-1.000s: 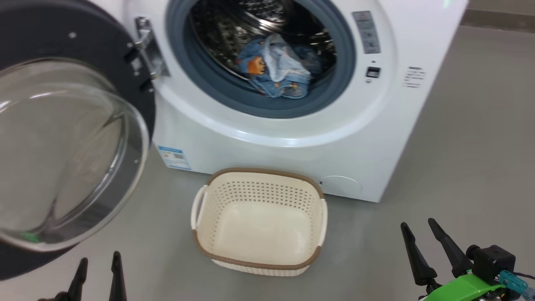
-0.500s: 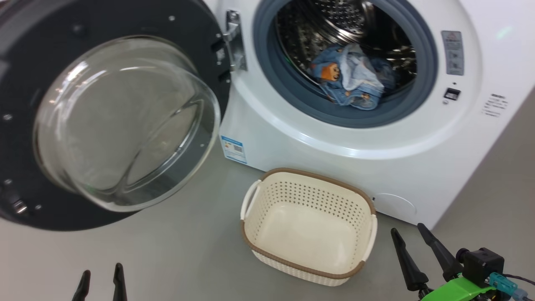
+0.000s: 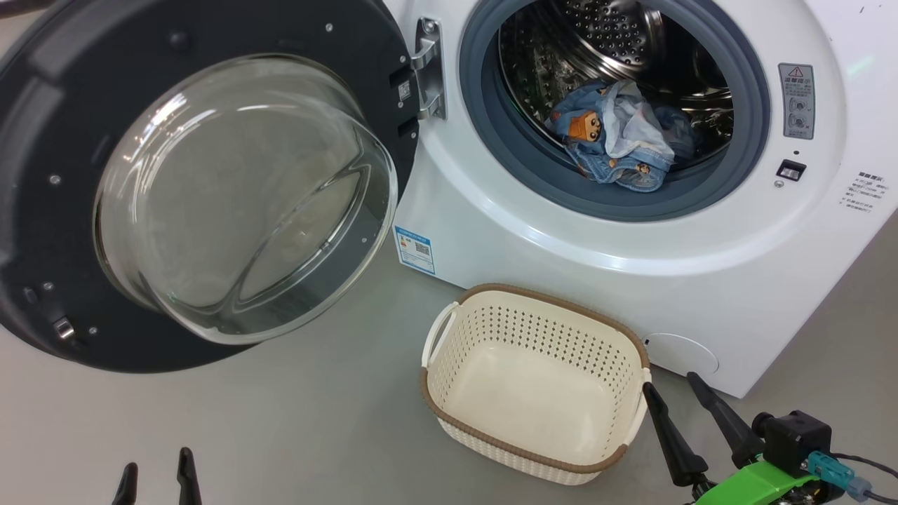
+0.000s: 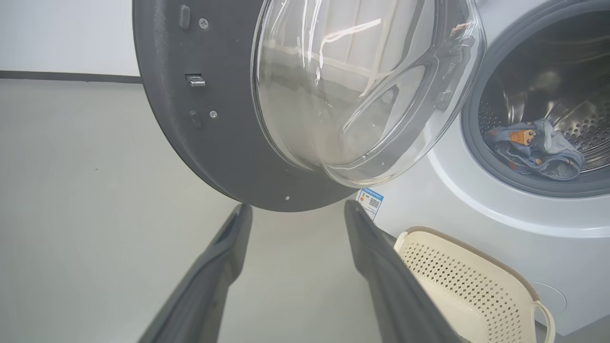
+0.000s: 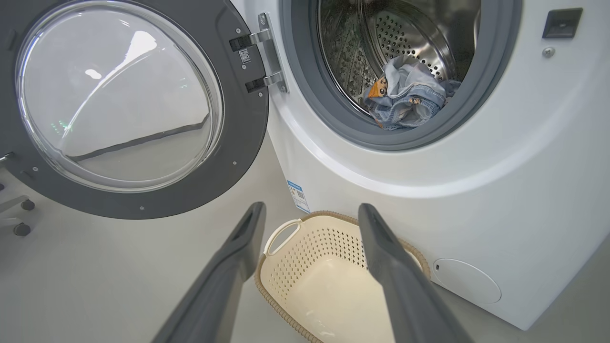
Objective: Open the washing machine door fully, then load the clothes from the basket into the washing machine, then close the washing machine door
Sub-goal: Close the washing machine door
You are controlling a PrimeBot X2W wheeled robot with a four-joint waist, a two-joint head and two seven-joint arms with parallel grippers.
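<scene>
Our view has swung left; things kept their places.
Washing machine door stands wide open, bowl toward us; clothes lie in the drum; blue label unreadable; left gripper and right gripper spread, empty.

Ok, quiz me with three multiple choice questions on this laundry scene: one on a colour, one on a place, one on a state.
1. The rim of the basket is: A brown, B blue, C black.
2. The clothes lie: A in the basket, B inside the washing machine, C on the floor.
3. The washing machine door is: A shut, B swung open, C taken off.
Answers: A, the woven-look rim is brown; B, they sit in the drum, basket empty; B, it hangs out on its hinge.
</scene>
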